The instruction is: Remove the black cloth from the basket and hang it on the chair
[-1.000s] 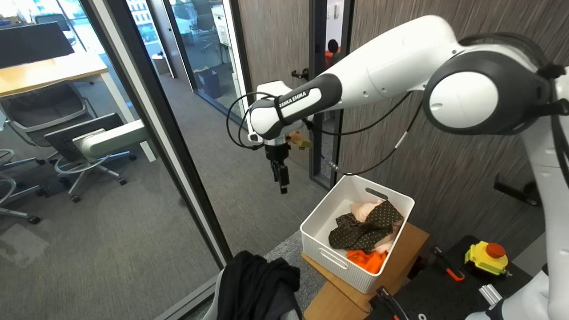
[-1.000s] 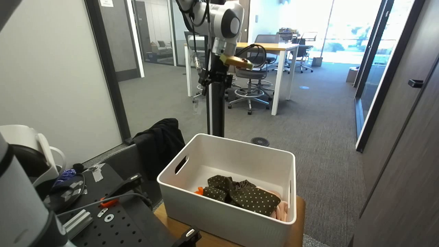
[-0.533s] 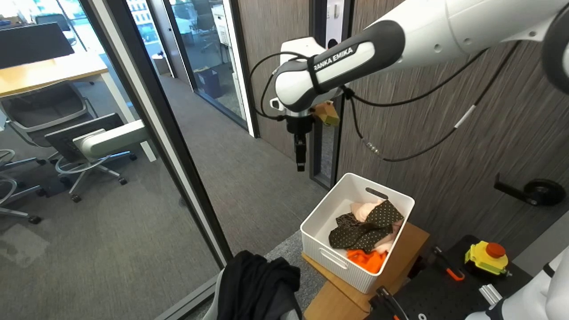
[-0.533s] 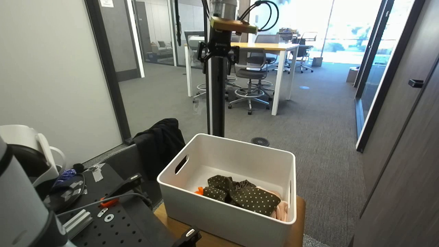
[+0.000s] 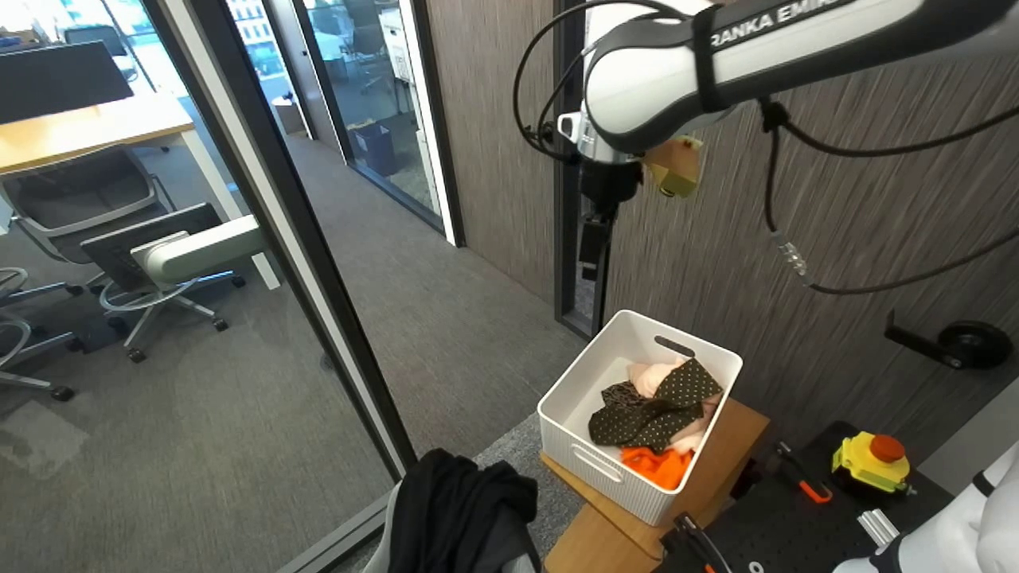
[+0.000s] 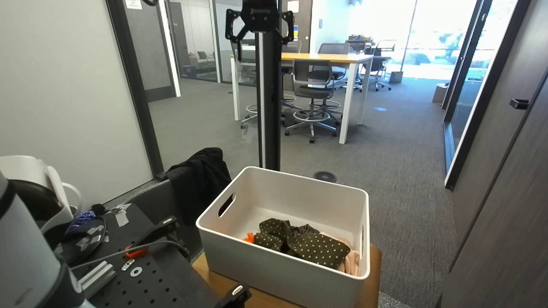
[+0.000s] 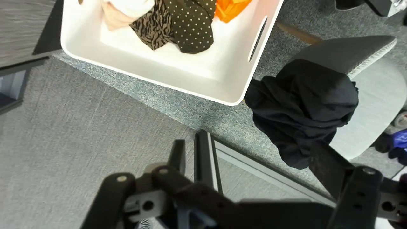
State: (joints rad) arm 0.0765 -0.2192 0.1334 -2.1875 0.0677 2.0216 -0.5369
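Carpet [image 6: 402, 145] lies beyond the basket [image 6: 274, 271]; the black cloth [image 7: 299, 108] hangs over the chair [image 7: 375, 98], so removal and hanging look done, nothing apparently left. The pincer [image 7: 251, 156] hovers apart, spread and empty.

The black cloth [image 7: 302, 105] looks matt, the basket [image 5: 641, 495] smooth plastic (finely ribbed outside), the stand [image 5: 731, 442] wooden.

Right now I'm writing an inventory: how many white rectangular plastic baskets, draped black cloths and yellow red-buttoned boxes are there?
White rectangular plastic basket: 1
Black cloth draped over grey chair: 1
Yellow red-buttoned box: 1
Total: 3
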